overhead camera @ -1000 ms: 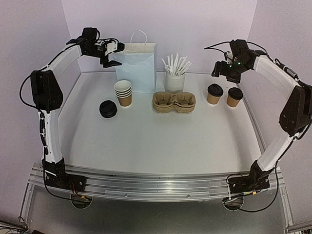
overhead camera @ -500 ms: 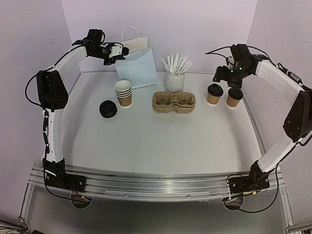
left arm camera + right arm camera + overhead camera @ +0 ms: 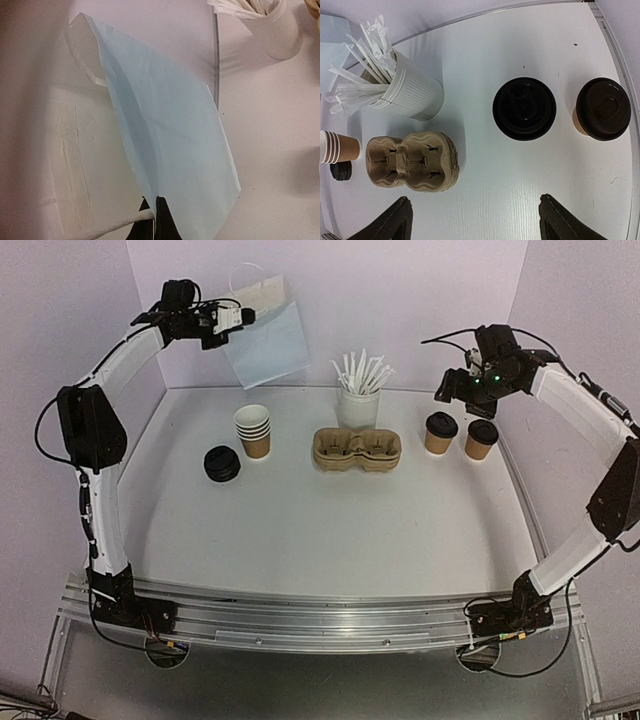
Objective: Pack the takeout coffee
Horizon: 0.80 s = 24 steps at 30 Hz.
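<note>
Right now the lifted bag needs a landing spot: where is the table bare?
The near half of the table, in front of the carrier, lid stack and cup stack, is bare; so is the back-left corner behind it. The back row from carrier to lidded cups is crowded.

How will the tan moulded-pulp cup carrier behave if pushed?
The tan moulded-pulp cup carrier sits low and wide, so it probably slides rather than tips. It looks like several nested carriers, so the top ones may shift. Thin pulp: likely light.
</note>
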Each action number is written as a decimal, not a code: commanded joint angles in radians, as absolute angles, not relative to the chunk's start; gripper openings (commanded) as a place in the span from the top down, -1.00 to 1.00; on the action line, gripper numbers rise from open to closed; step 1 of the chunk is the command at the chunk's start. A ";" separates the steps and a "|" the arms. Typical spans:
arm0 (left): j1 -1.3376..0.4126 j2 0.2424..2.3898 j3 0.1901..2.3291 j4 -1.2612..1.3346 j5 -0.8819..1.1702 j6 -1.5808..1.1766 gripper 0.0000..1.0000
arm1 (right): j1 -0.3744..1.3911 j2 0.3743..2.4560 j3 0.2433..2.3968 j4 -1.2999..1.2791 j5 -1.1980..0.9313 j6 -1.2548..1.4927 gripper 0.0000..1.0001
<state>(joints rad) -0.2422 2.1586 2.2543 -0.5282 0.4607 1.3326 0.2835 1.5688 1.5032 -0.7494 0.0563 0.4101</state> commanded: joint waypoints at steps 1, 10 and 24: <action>-0.242 1.914 2.320 -0.474 0.406 1.217 1.00 | 0.311 1.520 1.522 -0.738 0.053 0.453 -0.63; -0.383 1.578 2.224 -1.071 0.393 1.116 1.00 | 0.334 1.484 1.539 -0.734 0.038 0.506 -0.63; -0.758 1.344 1.696 -1.175 0.352 0.648 1.00 | 0.416 1.512 1.541 -0.729 0.076 0.545 -0.61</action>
